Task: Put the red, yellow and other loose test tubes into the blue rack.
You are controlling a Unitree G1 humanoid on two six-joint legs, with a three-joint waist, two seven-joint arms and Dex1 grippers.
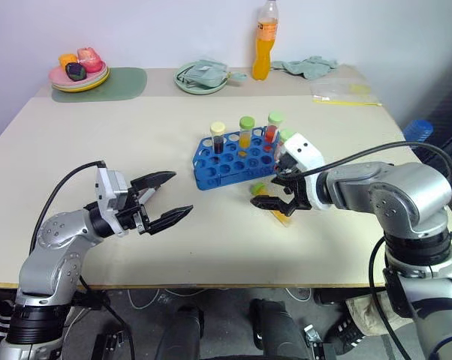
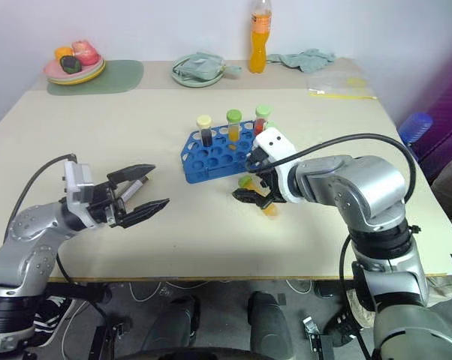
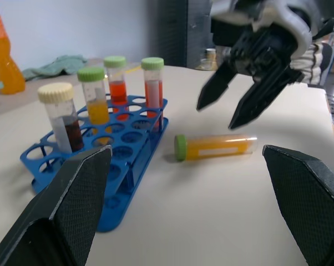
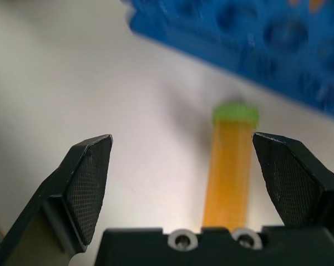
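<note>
Four capped tubes already upright in the blue rack (image 1: 230, 161) near the table's middle: dark brown tube with cream cap (image 3: 65, 116), a yellow tube (image 3: 95, 100), a red tube (image 3: 117, 83), and a pale red tube (image 3: 152, 83), the last three with green caps. One loose yellow tube (image 3: 214, 147) lying flat on the table (image 1: 136, 135) just beside the rack's near right corner, green cap toward the rack.

Step in hand, by the look of it: picking up this last loose tube. Right gripper (image 3: 233, 102) poised just above it, pointing down and forward, fingers spread wide with nothing between them; in the right wrist view the tube sits nearer one finger than the other. Left gripper (image 1: 170, 199) held well apart to the left of the rack, also spread and empty.

Next move calls for centring over the tube, lowering until both fingers straddle its body, closing across the width, then lifting, tipping it upright and lowering it cap-up into a free hole without knocking the standing tubes
</note>
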